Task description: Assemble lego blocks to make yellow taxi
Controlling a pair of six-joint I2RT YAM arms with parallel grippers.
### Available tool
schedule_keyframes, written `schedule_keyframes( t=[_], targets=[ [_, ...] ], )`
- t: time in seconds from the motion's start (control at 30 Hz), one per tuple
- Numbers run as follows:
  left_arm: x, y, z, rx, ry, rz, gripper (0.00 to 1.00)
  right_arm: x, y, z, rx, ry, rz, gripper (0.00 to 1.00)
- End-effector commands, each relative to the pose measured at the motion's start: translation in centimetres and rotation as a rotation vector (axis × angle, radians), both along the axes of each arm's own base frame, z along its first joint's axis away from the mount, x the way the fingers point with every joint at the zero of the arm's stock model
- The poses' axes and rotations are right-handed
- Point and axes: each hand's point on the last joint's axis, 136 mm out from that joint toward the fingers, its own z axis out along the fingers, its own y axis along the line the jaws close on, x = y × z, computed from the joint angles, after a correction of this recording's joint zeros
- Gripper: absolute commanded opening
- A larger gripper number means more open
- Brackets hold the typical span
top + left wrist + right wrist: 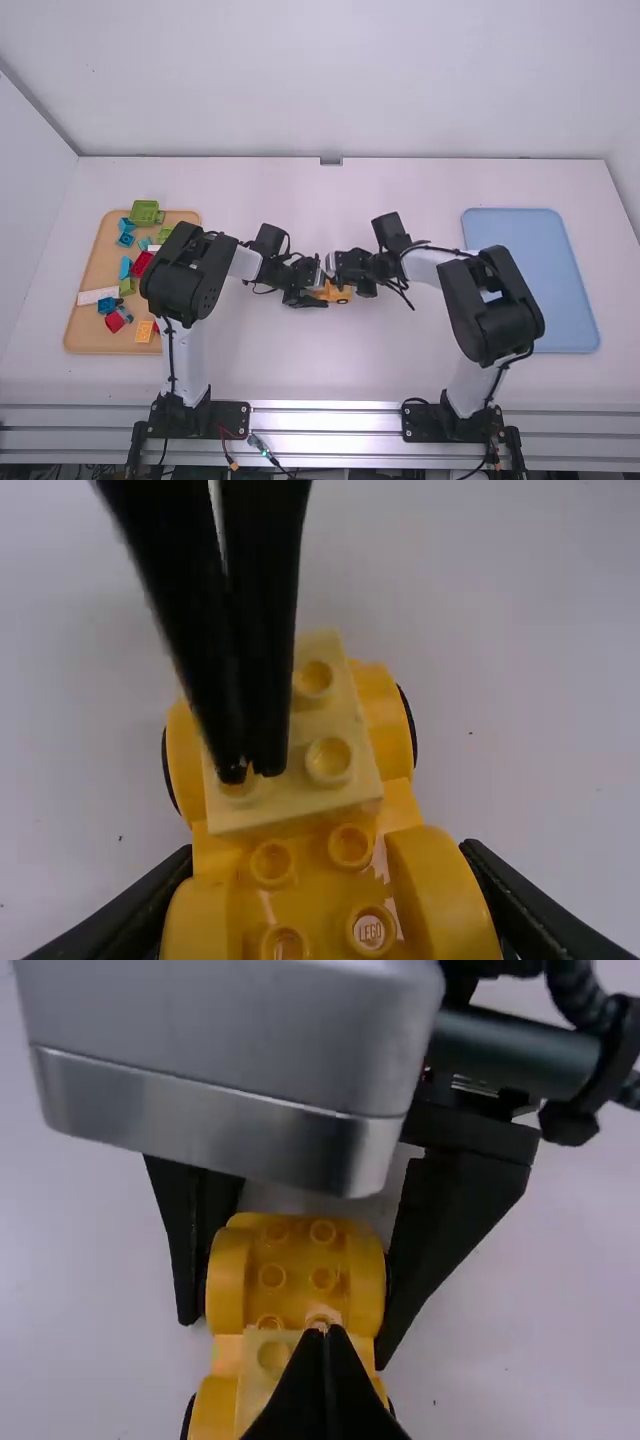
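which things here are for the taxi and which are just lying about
For the taxi:
yellow wheeled car base, gripped by the left hand
pale yellow block on it
right hand, closed, at that block

Lying about, it seems:
green block and red block on the wooden tray
blue tray

The bench (pixel 290 370) is white and flat. Directly on it, at the left side, lies a brown tray (pixel 88 332) with rounded corners; at the right side lies a light blue tray (pixel 560 290).
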Motion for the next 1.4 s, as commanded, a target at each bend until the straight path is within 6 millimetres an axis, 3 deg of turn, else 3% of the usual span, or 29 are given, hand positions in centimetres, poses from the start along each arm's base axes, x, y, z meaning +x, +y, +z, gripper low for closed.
schedule_keyframes(
  t=[0.0,0.2,0.5,0.87,1.17,1.37],
  targets=[
    [-0.4,1.0,-2.1,0.081,0.007,0.019,0.31,-0.3,-0.9,-1.1,-0.050,0.039,-0.067,0.00],
    [-0.4,1.0,-2.1,0.081,0.007,0.019,0.31,-1.2,-1.5,-2.0,-0.056,0.046,-0.071,0.00],
    [-0.4,1.0,-2.1,0.080,0.005,0.018,0.28,-0.7,-3.0,-2.2,-0.060,0.080,-0.119,0.00],
    [-0.4,1.0,-2.0,0.078,0.005,0.018,0.27,-4.0,-2.9,-3.5,-0.117,0.090,0.006,0.00],
    [-0.2,1.0,-2.0,0.076,-0.002,0.019,0.26,-4.9,-3.4,-6.4,-0.148,0.161,0.004,0.00],
    [-0.2,0.9,-2.0,0.075,-0.005,0.019,0.26,-4.8,-3.2,-6.4,-0.145,0.173,0.008,0.00]
  ],
)
